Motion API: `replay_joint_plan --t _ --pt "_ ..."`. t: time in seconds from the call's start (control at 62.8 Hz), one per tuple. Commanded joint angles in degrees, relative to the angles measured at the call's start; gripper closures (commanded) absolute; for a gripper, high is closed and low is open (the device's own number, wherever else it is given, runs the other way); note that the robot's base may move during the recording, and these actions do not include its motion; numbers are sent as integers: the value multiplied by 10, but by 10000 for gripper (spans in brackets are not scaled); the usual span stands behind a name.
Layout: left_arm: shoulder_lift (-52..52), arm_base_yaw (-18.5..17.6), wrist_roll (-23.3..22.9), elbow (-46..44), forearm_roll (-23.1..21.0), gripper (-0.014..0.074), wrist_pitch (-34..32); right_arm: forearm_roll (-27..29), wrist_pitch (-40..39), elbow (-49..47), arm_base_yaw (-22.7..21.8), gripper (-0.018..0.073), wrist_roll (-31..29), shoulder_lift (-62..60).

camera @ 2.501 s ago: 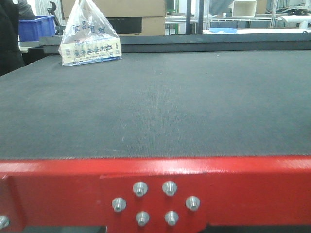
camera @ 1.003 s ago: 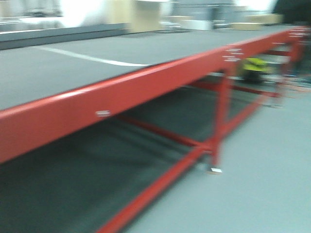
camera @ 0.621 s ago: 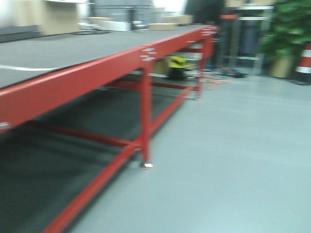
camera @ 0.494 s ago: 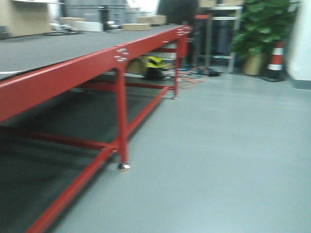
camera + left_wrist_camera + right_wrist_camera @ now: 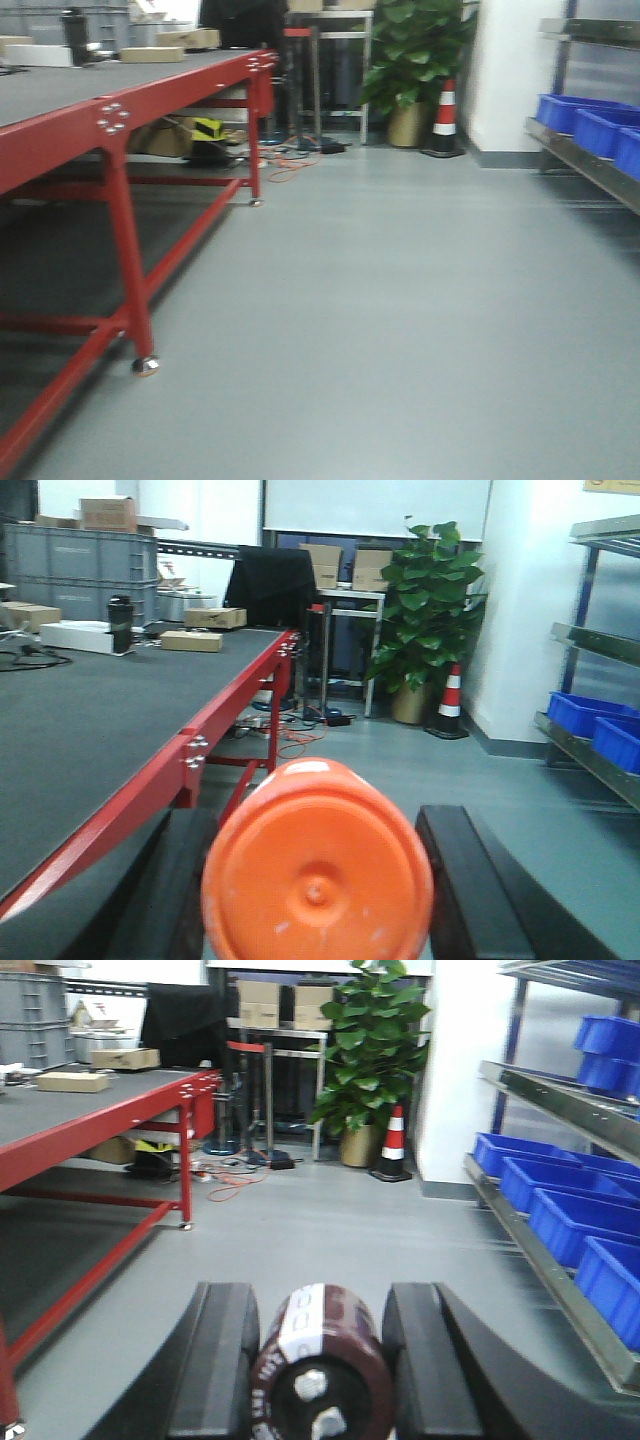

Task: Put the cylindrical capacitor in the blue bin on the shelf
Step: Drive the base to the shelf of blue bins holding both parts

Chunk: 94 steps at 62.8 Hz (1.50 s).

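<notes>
Transit step: capacitor (image 5: 318, 1375) is clamped in right gripper (image 5: 320, 1305), orange cylinder (image 5: 318, 865) in left gripper (image 5: 318, 830). Shelf (image 5: 560, 1097) is seen ahead-right, well apart. Next: base driven closer, capacitor lowered into blue bin (image 5: 580, 1225).

- At left, red table (image 5: 110, 118) with dark mat (image 5: 90, 710) on top; boxes (image 5: 190, 640) at far end.
- At right, shelf (image 5: 560, 1098) with bins (image 5: 575, 1222) in a row.
- Between, grey floor (image 5: 400, 300); cone (image 5: 446, 115) and plant pot (image 5: 405, 125) at far wall.
</notes>
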Motion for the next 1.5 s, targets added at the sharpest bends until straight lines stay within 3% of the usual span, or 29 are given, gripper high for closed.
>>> replay_joint_plan --t 0.0,1.481 --pt "-3 -1 0 -1 -4 708 -10 -4 -16 0 0 727 -1 -3" --pt "-3 -1 0 -1 -4 708 -10 -4 -19 0 0 727 -1 -3"
